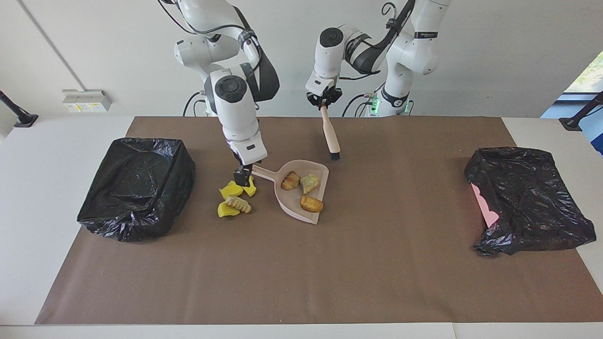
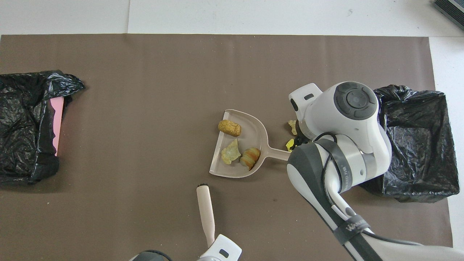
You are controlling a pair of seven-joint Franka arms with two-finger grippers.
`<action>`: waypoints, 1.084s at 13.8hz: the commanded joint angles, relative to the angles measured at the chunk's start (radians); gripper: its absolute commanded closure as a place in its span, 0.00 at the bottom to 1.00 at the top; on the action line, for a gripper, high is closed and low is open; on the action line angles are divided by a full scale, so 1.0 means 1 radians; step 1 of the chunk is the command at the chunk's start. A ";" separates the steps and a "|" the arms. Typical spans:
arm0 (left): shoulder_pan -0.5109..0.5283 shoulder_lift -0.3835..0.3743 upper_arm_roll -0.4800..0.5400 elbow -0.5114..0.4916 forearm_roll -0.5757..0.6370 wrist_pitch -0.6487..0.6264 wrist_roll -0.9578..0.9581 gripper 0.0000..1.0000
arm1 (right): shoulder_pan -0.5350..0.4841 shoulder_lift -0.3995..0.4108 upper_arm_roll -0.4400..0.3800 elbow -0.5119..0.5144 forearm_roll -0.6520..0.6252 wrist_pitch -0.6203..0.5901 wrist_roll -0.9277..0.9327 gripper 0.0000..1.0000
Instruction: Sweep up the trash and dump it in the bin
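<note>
Brown mat (image 1: pixel 301 263) covers white table (image 1: pixel 28 188), white wall (image 1: pixel 494 56) above. Right gripper (image 1: pixel 243 176) fingers apart, just off dustpan (image 1: pixel 316 170) handle end, over yellow trash (image 1: pixel 232 190); two bread pieces (image 1: pixel 311 203) and a crumpled yellowish piece sit in the pan. Left gripper (image 1: pixel 323 100) clamped on brush (image 1: pixel 330 134), raised. Black-bagged bins (image 1: pixel 136 186) at both ends. Arm band reads partly "WANJEE".
</note>
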 commanded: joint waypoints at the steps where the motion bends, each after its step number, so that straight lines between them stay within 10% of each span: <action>1: -0.088 -0.030 0.013 -0.043 -0.029 0.067 -0.052 1.00 | -0.001 -0.002 0.007 -0.002 0.106 -0.039 0.008 0.00; 8: -0.122 0.028 0.015 -0.035 -0.094 0.075 -0.015 1.00 | 0.016 -0.059 0.011 -0.102 0.165 0.005 0.134 0.00; 15: -0.117 0.114 0.016 -0.028 -0.094 0.144 0.049 0.92 | 0.020 -0.014 0.011 0.010 0.119 -0.038 0.007 0.00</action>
